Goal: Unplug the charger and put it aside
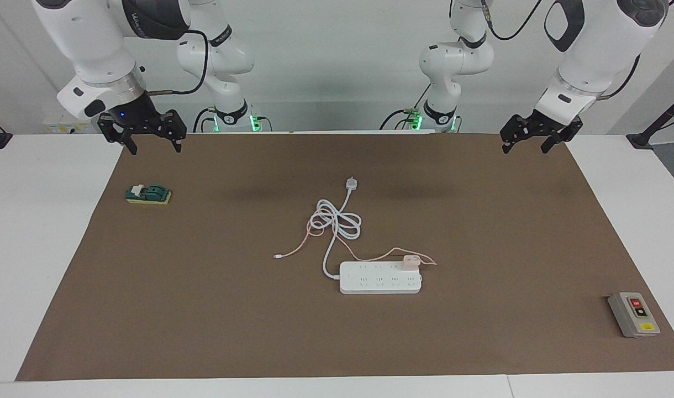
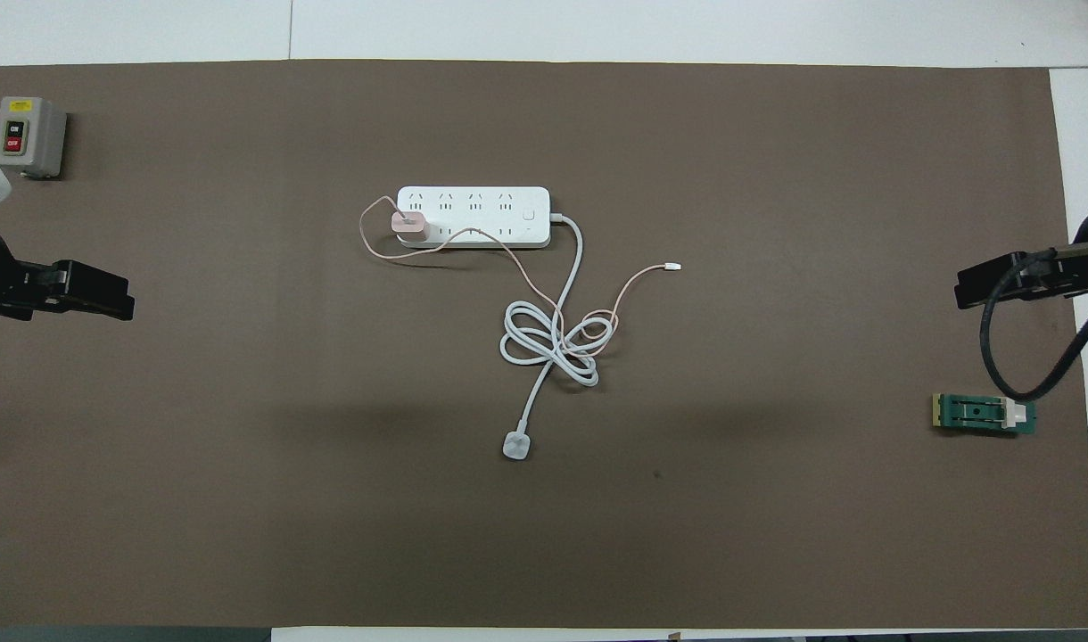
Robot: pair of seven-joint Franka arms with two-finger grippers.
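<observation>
1. Both arms wait at opposite ends of the mat. The right gripper (image 1: pixel 141 135) hangs over the middle of its mat end, fingers spread wide, holding nothing.
2. The left gripper (image 1: pixel 540 135) mirrors it, fingers parted and empty.
3. Mid-bench lies the power strip (image 1: pixel 380 277), long axis running between the arms' ends.
4. The charger (image 1: pixel 410 262), a small pale pink cube, sits plugged at the strip's left-arm end, so the left arm looks closer.

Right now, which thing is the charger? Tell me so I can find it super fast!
Find the long white power strip in the middle of the brown mat. The charger is the little pink cube plugged in at the strip's end toward the left arm, trailing a thin pink cable; the white plug's cord is thick.
</observation>
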